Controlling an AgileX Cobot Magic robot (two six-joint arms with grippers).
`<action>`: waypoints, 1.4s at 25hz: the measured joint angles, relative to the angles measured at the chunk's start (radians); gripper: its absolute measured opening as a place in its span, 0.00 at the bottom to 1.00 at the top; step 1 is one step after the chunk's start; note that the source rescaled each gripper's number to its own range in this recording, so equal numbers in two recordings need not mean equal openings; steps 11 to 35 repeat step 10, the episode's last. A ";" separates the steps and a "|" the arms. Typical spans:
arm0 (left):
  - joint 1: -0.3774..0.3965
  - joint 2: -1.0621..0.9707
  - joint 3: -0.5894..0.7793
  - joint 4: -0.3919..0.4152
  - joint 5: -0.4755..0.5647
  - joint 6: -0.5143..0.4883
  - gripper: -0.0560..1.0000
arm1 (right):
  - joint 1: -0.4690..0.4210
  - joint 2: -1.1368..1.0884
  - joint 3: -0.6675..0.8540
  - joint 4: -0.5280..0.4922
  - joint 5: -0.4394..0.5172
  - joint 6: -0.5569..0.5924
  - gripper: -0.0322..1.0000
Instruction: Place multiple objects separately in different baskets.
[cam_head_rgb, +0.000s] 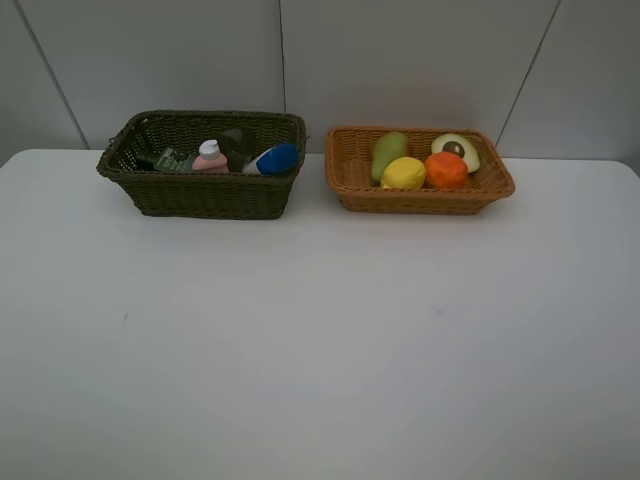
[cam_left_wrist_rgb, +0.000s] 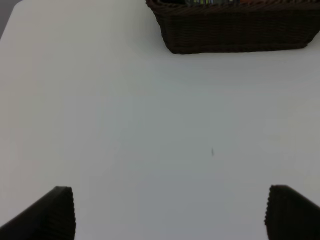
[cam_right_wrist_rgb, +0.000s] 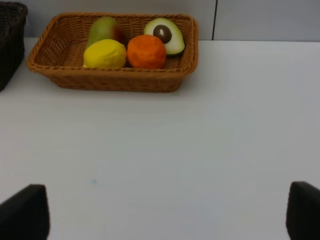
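The dark brown-green basket (cam_head_rgb: 200, 195) stands at the back left and holds a pink bottle (cam_head_rgb: 210, 158), a dark green bottle (cam_head_rgb: 172, 160) and a white blue-capped bottle (cam_head_rgb: 273, 159). Beside it, the light orange basket (cam_head_rgb: 420, 198) holds a pear (cam_head_rgb: 387, 154), lemon (cam_head_rgb: 403, 173), orange (cam_head_rgb: 446, 169) and avocado half (cam_head_rgb: 458, 150). The exterior high view shows no arm. My left gripper (cam_left_wrist_rgb: 167, 212) is open over bare table, short of the dark basket (cam_left_wrist_rgb: 235, 30). The right gripper (cam_right_wrist_rgb: 165, 212) is open too, well back from the orange basket (cam_right_wrist_rgb: 115, 77).
A white table (cam_head_rgb: 320, 340) carries both baskets near its far edge, in front of a grey panelled wall (cam_head_rgb: 400, 60). A small dark speck (cam_left_wrist_rgb: 212, 152) marks the tabletop in the left wrist view.
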 joint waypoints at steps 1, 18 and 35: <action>0.000 0.000 0.000 0.000 0.000 0.000 1.00 | 0.000 0.000 0.000 0.000 0.000 0.000 1.00; 0.000 0.000 0.000 0.000 0.000 0.000 1.00 | 0.000 0.000 0.000 0.000 0.000 0.000 1.00; 0.000 0.000 0.000 0.000 0.000 0.000 1.00 | 0.000 0.000 0.000 0.000 0.000 0.000 1.00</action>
